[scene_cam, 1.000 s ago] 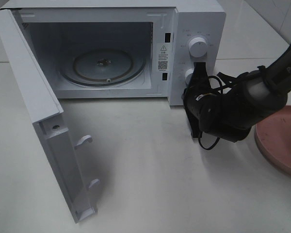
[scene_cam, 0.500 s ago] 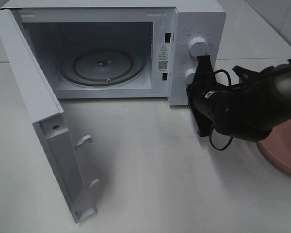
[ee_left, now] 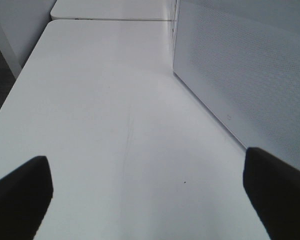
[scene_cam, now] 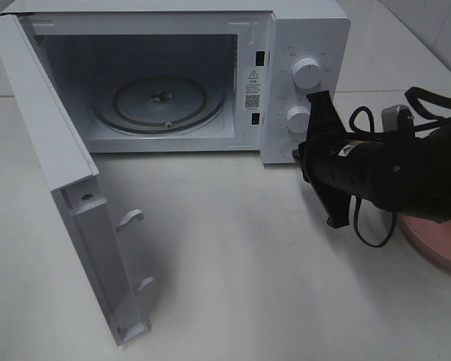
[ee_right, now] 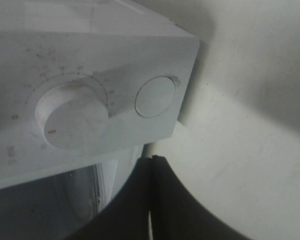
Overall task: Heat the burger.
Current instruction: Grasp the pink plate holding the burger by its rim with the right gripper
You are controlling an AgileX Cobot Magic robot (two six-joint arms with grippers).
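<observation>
The burger is only just in view at the right edge, on the pink plate. The white microwave [scene_cam: 304,45] stands with its door [scene_cam: 52,150] swung wide and the glass turntable [scene_cam: 159,101] bare. My right gripper [scene_cam: 301,154] is shut with nothing in it, tips close to the control panel's lower right corner, beside the lower knob [scene_cam: 297,118]. The right wrist view shows the shut fingers [ee_right: 140,200] below that knob [ee_right: 72,115] and a round button [ee_right: 155,96]. My left gripper [ee_left: 150,200] is open over bare table, beside the door's outer face [ee_left: 240,75].
A pink plate [scene_cam: 436,244] lies at the right edge, partly covered by my right arm [scene_cam: 398,173] and its cables. The open door juts out toward the table's front left. White table [scene_cam: 233,263] spreads before the microwave.
The right arm has swung back to the right and lowered, carrying the shut gripper slightly right and down from the knobs and covering more of the pink plate. The left gripper has not moved.
</observation>
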